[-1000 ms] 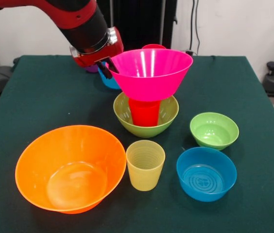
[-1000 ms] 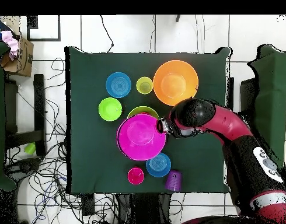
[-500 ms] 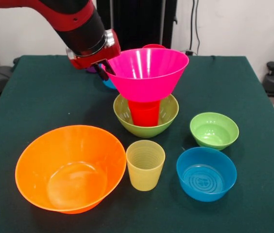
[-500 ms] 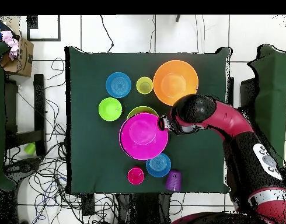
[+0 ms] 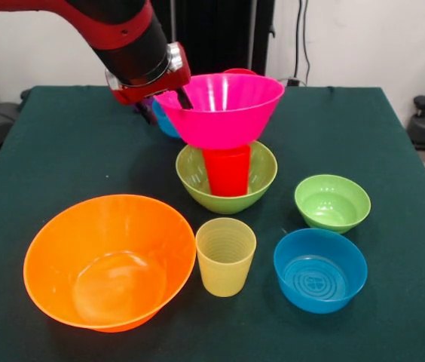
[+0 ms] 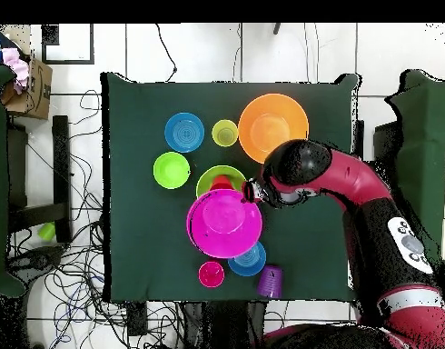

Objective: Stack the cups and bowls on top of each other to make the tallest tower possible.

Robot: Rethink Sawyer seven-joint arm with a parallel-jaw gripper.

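My gripper (image 5: pixel 166 104) is open at the left rim of the hot pink bowl (image 5: pixel 224 113), one finger inside and one outside. The bowl is tilted over the bright red cup (image 5: pixel 226 170), which stands in the medium lime green bowl (image 5: pixel 227 202). Whether the pink bowl's base touches the cup I cannot tell. From overhead the pink bowl (image 6: pixel 224 223) is shifted off the green bowl (image 6: pixel 206 177) toward the robot, and part of the red cup (image 6: pixel 222 183) shows.
Near the front stand the large orange bowl (image 5: pixel 107 260), ribbed yellow cup (image 5: pixel 225 256), small green bowl (image 5: pixel 331 202) and a blue bowl (image 5: pixel 319 269). Behind the tower are another blue bowl (image 6: pixel 253 264), a pinkish-red cup (image 6: pixel 211 274) and a purple cup (image 6: pixel 270 281).
The pink bowl has shifted back toward the robot, so more of the red cup and green bowl now shows.
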